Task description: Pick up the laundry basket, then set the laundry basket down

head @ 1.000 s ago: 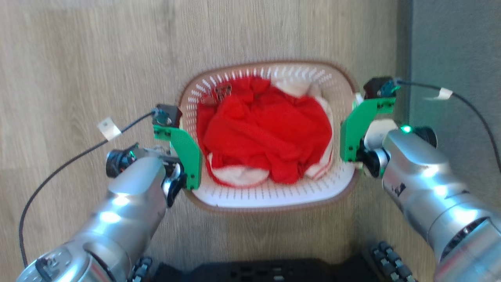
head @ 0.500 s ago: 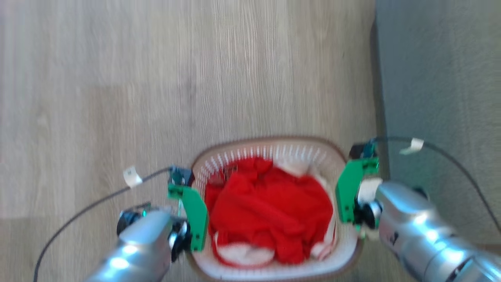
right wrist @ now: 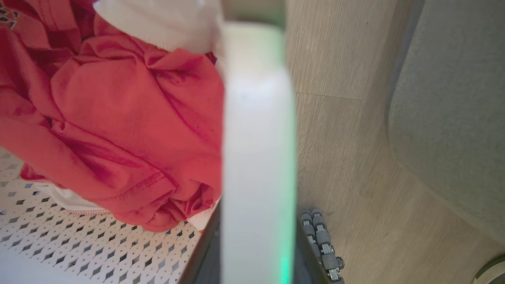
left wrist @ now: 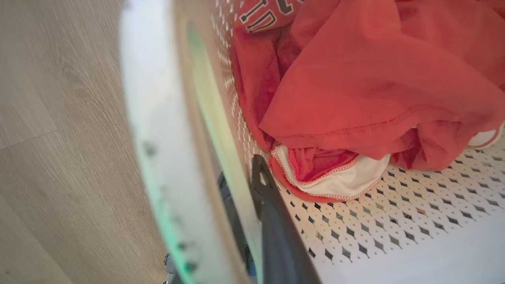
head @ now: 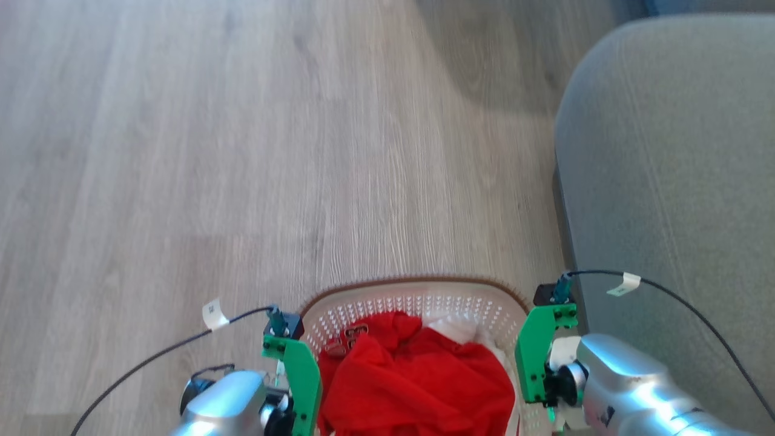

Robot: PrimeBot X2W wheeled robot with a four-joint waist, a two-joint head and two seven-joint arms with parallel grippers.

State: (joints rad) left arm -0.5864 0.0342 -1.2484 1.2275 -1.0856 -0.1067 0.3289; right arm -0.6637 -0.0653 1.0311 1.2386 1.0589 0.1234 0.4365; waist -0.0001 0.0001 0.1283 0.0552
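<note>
TEXT | dark outlined letters are printed on the red garment (left wrist: 375, 86), ahead of the left gripper (left wrist: 242, 179); cropped, no word can be read | white cable tag (head: 212, 313) outboard of that gripper is marked, illegible

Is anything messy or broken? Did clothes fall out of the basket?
Nothing stands out. The crumpled red shirt and the white cloth lie inside the white perforated plastic laundry basket, and its brown rim looks whole where it shows.
</note>
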